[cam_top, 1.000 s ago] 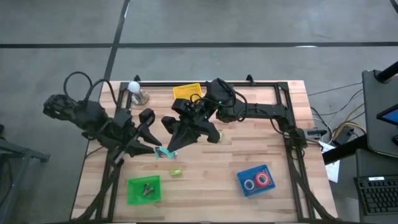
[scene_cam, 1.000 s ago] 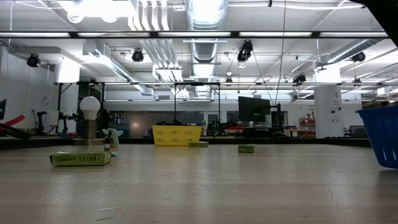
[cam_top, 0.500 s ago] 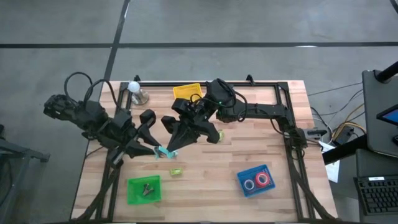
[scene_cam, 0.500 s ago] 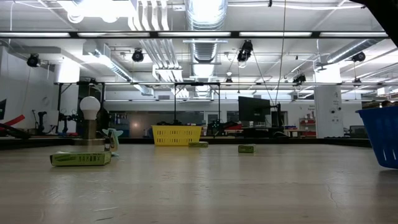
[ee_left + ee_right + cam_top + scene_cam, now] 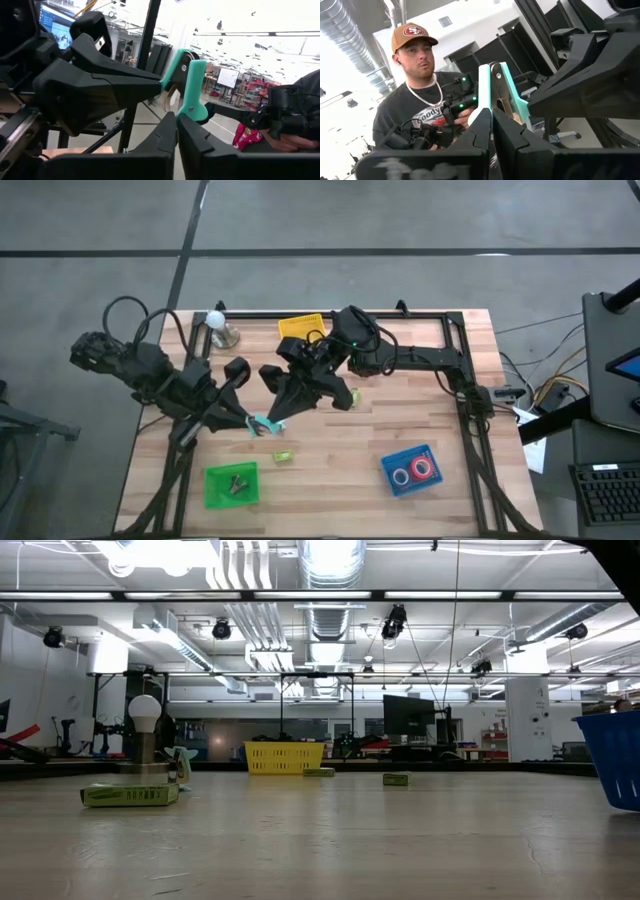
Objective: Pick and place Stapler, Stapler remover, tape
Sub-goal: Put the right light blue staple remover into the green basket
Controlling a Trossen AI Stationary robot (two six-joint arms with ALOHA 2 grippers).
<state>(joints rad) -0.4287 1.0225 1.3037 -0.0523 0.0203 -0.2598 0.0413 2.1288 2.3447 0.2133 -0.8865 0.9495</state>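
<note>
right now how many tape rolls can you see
2, one red or pink tape roll and one whitish-grey, one beside the other, in the blue bin at the table's front right. Others may be hidden.

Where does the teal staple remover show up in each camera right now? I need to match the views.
High view: staple remover at table centre-left, between both grippers' tips.
Low view: not in it.
Left wrist view: staple remover, above the left gripper.
Right wrist view: staple remover, above the right gripper.
Shared landmark: the opposite arm's gripper beside it.
</note>
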